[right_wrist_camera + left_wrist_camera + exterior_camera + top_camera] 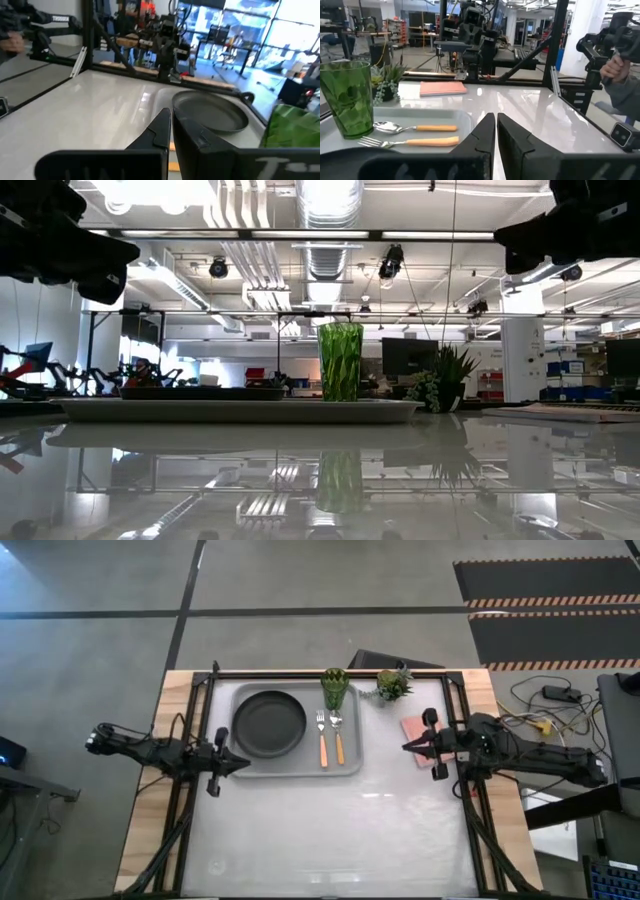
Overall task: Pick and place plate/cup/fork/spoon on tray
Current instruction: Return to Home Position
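From above, I see my left tool [240, 762] at the left side of the desk [330, 830], just beside the near left corner of the tray [295, 768]. Its two dark fingers lie almost together in its wrist view, with only a thin slit between them, so it is clenched and grasps nothing. The desk top is white and glossy, and it mirrors the ceiling lights in the low view.

The tray is grey plastic, rectangular, with rounded corners and a raised rim. On its left half lies the plate [269, 724], round, black, matte and shallow with a raised edge. To the right of the plate, the fork [322, 737] and the spoon [338, 736] lie side by side, metal ends toward the far side, smooth orange handles toward me. The cup [334, 689], translucent green with ribbed walls, stands upright at the far right corner of the tray.

Further right, off the tray, stands a small potted plant [393, 685] with spiky leaves, and near it a flat pink rectangle [414, 729] lies on the desk.

My right tool [405, 747] hovers beside this pink piece, pointing toward the tray. Its fingers are also pressed nearly together, clenched on nothing.
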{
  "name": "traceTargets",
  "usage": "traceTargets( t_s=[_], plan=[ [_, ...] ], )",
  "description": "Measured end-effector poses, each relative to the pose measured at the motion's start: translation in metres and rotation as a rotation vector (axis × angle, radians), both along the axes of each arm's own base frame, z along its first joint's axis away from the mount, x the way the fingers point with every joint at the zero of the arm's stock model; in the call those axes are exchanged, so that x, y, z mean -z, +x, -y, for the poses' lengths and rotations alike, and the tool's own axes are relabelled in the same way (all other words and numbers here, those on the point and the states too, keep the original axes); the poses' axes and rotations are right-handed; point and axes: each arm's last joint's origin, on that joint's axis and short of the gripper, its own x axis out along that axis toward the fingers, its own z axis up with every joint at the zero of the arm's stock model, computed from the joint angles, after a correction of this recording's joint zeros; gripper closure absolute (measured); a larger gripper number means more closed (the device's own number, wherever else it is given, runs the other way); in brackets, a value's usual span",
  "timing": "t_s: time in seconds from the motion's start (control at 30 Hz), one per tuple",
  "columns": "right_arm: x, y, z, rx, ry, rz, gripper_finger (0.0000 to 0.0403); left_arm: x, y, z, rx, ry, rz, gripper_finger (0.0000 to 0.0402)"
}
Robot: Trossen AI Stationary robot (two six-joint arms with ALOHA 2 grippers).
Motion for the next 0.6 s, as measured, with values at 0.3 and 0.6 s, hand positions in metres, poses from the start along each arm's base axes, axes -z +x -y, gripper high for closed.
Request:
traceTargets(
  t_s=[0.3, 0.6],
  plan=[
    [0.007, -0.014, 0.001, 0.055, -0.026, 0.044, 0.0394, 0.003, 0.003, 0.001, -0.003, 0.011, -0.031, 0.04],
    [0.01, -0.024, -0.002, 0.053, -0.048, 0.06, 0.0394, 0.006, 0.005, 0.001, -0.008, 0.019, -0.059, 0.04]
  ],
)
